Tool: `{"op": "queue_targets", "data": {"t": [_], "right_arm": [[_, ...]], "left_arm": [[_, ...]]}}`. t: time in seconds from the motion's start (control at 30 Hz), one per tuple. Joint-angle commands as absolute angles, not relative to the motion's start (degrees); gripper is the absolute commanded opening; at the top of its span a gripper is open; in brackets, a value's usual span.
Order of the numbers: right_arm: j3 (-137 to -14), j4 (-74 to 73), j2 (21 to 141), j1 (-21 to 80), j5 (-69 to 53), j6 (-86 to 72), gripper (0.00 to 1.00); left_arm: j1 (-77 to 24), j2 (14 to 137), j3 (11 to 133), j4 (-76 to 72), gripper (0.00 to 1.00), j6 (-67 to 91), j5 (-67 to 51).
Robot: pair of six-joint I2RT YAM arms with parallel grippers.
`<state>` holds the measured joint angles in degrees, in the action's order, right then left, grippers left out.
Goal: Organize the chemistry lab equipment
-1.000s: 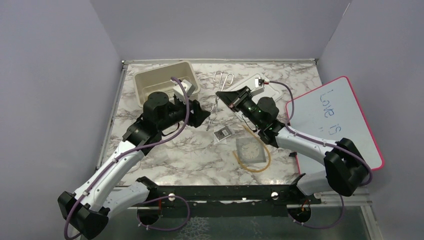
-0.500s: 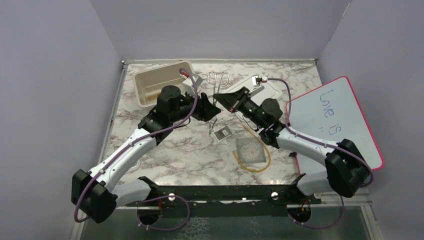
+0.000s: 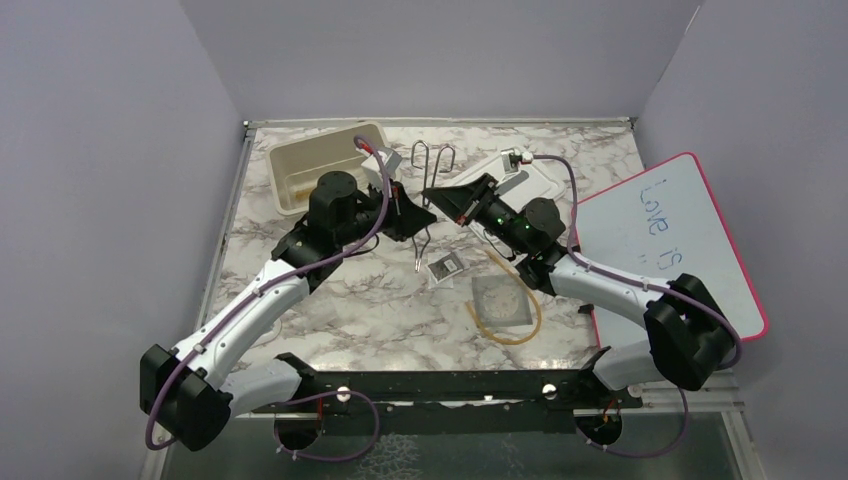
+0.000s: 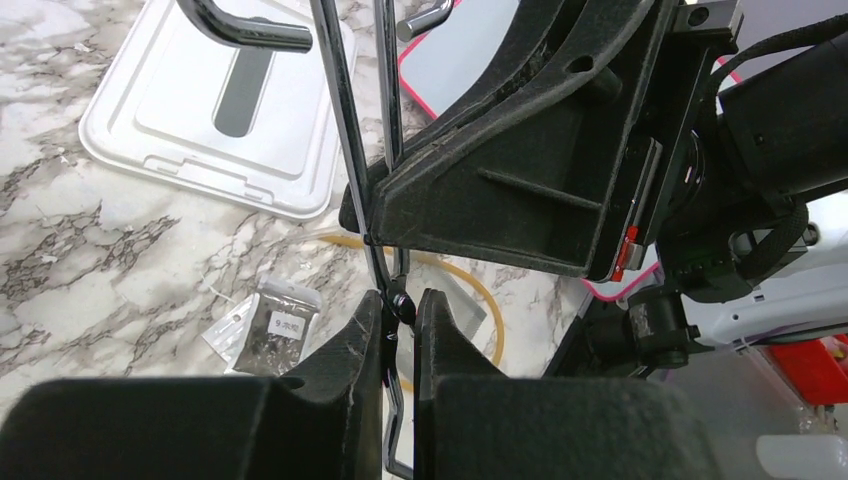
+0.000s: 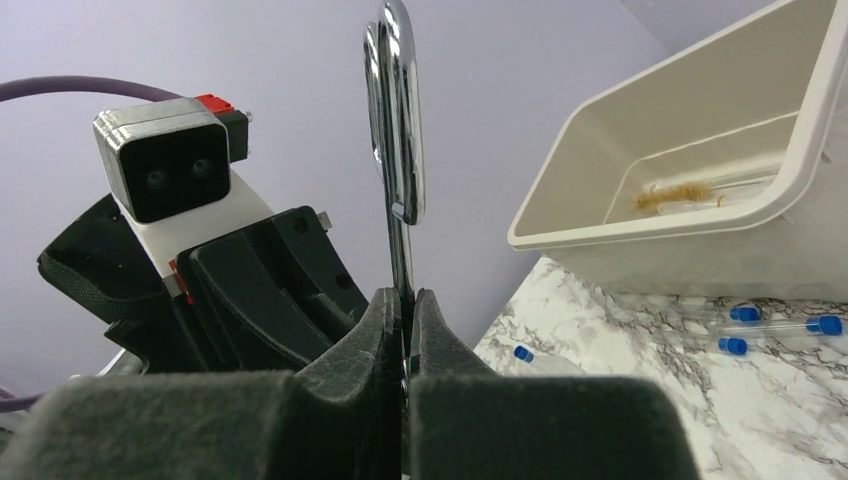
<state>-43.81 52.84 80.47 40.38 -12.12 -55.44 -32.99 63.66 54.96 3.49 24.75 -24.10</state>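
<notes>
The metal tongs [image 3: 431,157] hang upright above the middle of the table, loop handles up and tips [image 3: 421,262] well above the marble. My left gripper [image 3: 424,214] is shut on them at the pivot [image 4: 399,303]. My right gripper [image 3: 441,194] is shut on the tongs' shaft [image 5: 397,150] just above. The two grippers sit almost touching. A black-and-white packet [image 3: 445,267], grey wire gauze [image 3: 497,300] and amber tubing [image 3: 520,336] lie below them. A brown brush [image 5: 680,192] lies inside the bin. Small blue-capped pieces [image 5: 744,315] rest on the marble by the bin.
The beige bin [image 3: 321,135] stands at the back left and its white lid [image 3: 538,181] at the back, behind my right arm. A red-bordered whiteboard [image 3: 670,240] leans at the right. Pale lavender-grey walls close in both sides and the back.
My left arm has shifted slightly right at the tongs and closed its jaws on them. The right gripper has kept hold, its jaws easing slightly.
</notes>
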Motion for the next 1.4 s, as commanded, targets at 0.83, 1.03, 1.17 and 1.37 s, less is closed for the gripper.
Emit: {"op": "queue_targets", "data": {"t": [0.83,1.03,1.17,1.37], "right_arm": [[-39.5,22.9,57.5,40.6,4.6,-46.8,0.53],[-38.2,17.4,54.9,40.6,5.5,-46.7,0.53],[-38.7,14.7,55.3,40.6,5.5,-46.6,0.52],[-41.6,12.9,58.3,40.6,2.8,-46.0,0.52]], "left_arm": [[-12.5,82.0,84.0,30.3,0.00,-23.8,-18.2],[-7.4,90.2,89.5,40.1,0.00,-40.8,-23.7],[-5.9,97.1,97.9,48.0,0.00,-50.0,-23.8],[-1.8,103.4,100.0,54.2,0.00,-60.8,-27.8]]}}
